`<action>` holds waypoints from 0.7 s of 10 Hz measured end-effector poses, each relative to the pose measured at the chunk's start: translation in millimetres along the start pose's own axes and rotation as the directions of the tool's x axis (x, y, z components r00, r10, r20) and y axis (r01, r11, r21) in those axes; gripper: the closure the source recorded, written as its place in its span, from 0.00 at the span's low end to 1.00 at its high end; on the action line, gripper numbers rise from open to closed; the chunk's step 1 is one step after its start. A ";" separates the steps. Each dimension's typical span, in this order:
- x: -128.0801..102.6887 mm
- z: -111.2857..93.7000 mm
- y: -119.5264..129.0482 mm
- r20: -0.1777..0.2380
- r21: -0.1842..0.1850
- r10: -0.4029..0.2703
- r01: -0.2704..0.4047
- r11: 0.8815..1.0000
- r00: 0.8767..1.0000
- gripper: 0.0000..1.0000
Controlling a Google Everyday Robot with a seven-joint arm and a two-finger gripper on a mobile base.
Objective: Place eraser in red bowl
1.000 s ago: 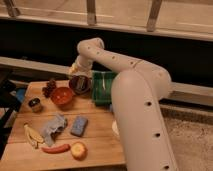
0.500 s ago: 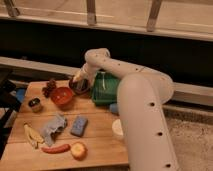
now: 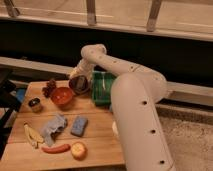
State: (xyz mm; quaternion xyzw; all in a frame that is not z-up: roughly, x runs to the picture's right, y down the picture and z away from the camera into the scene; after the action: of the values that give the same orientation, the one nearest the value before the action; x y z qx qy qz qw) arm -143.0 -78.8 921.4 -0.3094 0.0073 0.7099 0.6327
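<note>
Eraser: not distinguishable in the camera view; it may be at the hand, but whether the eraser is there cannot be told.

Robot arm [image 3: 132, 100]: white, fills the right half of the view and reaches back and left across the wooden surface [image 3: 100, 132], covering its right edge.

Green slatted container [image 3: 102, 87]: stands at the back of the surface, partly hidden by the arm.

Hand [image 3: 75, 80]: at the end of the arm, low over the left rim of the maroon bowl [image 3: 83, 86]; how far it is open, and whether it holds anything, cannot be told.

Red bowl [image 3: 62, 96]: bright orange-red, round, upright, just left of and in front of the maroon bowl, nearly touching it; its inside looks dark red.

Blue-grey cloth [image 3: 54, 126]: crumpled, in front of the red bowl.

Blue sponge pad [image 3: 78, 126]: flat, just right of the cloth.

Banana [image 3: 32, 135]: near the front left corner.

Red pepper-like item [image 3: 56, 148] and round orange fruit [image 3: 78, 150]: side by side along the front edge.

Dark grapes [image 3: 49, 88]: behind the red bowl, on its left.

Small dark cup [image 3: 35, 104]: left of the red bowl, apart from it.
</note>
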 end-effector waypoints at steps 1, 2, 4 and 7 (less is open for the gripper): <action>0.5 7.9 -2.4 -0.011 -0.009 0.010 -0.010 1.000 1.000 0.27; 1.4 17.0 -5.6 -0.019 -0.016 0.020 -0.020 1.000 1.000 0.27; -0.8 31.3 -9.7 -0.033 -0.031 0.037 -0.038 0.999 0.999 0.27; -10.0 45.4 -11.7 -0.042 -0.049 0.057 -0.059 0.997 0.997 0.27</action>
State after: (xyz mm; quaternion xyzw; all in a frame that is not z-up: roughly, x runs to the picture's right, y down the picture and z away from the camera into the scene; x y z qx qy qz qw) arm -151.9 -67.1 967.0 -0.3393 0.0113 0.7215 0.6034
